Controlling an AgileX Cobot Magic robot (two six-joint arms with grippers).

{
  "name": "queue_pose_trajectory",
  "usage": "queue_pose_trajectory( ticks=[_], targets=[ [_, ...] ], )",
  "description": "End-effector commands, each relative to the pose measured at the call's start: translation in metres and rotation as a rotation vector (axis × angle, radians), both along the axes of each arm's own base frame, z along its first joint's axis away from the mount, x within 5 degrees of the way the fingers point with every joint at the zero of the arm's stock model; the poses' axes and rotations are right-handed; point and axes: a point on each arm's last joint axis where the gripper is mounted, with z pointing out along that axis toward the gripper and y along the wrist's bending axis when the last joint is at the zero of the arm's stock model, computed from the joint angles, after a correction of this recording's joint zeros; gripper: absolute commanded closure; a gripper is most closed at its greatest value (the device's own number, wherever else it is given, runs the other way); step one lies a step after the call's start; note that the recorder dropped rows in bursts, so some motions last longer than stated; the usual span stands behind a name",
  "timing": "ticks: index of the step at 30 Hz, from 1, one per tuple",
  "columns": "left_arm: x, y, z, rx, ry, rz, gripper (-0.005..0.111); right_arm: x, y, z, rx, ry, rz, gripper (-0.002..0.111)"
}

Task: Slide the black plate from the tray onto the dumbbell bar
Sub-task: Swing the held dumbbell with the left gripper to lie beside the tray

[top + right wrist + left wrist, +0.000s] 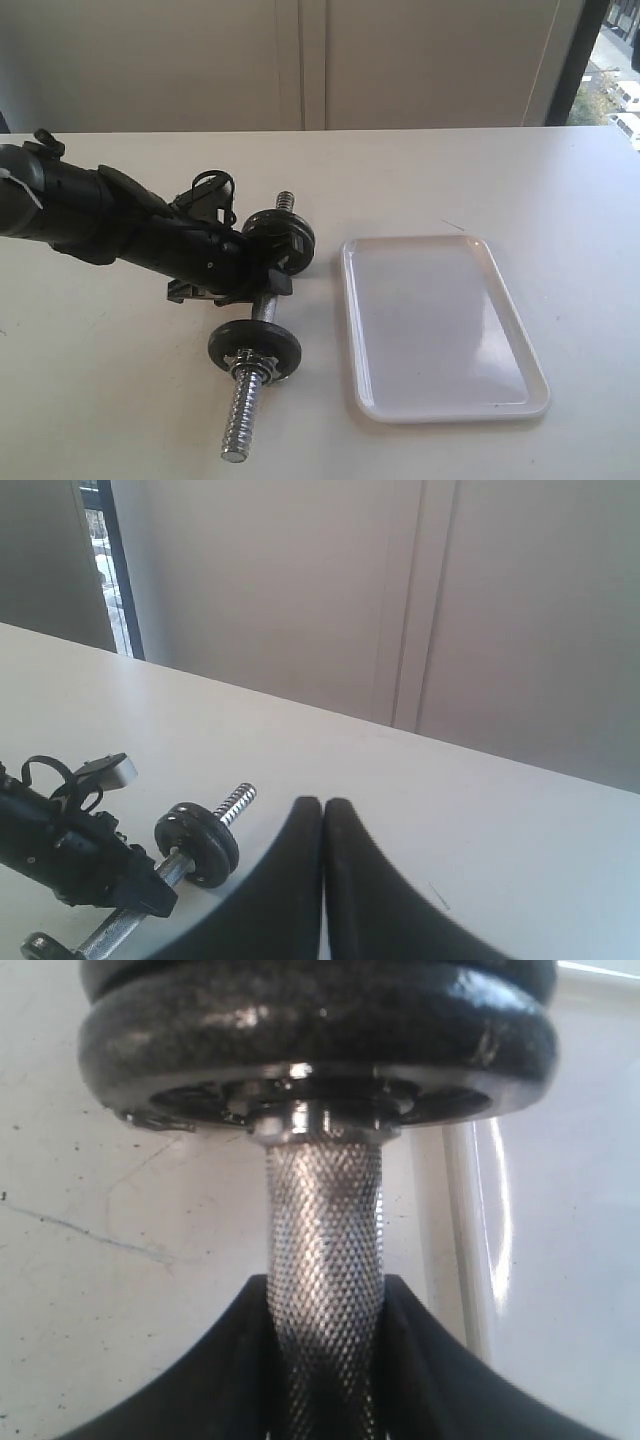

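— What is held in the tray [440, 320]?
— Only its glossy white floor is shown. The black plate [288, 236] is seated on the dumbbell bar [243, 415], just beside the tray.
— And the grippers?
— The bar's knurled middle is clamped by the left gripper [262, 285]. The right gripper [322, 880] is seen with its fingers pressed together.

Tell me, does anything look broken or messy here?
Nothing looks broken or spilled. The white tray is bare, the black plates sit on the dumbbell bar, and the left fingers grip its middle. The bar lies slanted beside the tray, which seems harmless.
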Motion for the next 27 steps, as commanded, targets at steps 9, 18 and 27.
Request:
queue_pose_trajectory(
  ticks=[9,18,27],
  targets=[
    [0.0005,-0.0079,0.0293,-0.109,-0.016,0.018,0.036,-0.0007,-0.0003,0.0005,0.006,-0.007,-0.004,0.108],
    [-0.0003,-0.0084,0.0293,-0.112,-0.011,0.008,0.029,-0.0008,-0.0003,0.0005,0.008,-0.007,-0.004,0.108],
    [-0.0017,-0.0072,0.0277,-0.077,-0.027,-0.037,0.029,-0.0008,-0.0003,0.0005,0.008,-0.007,-0.004,0.108]
  ],
)
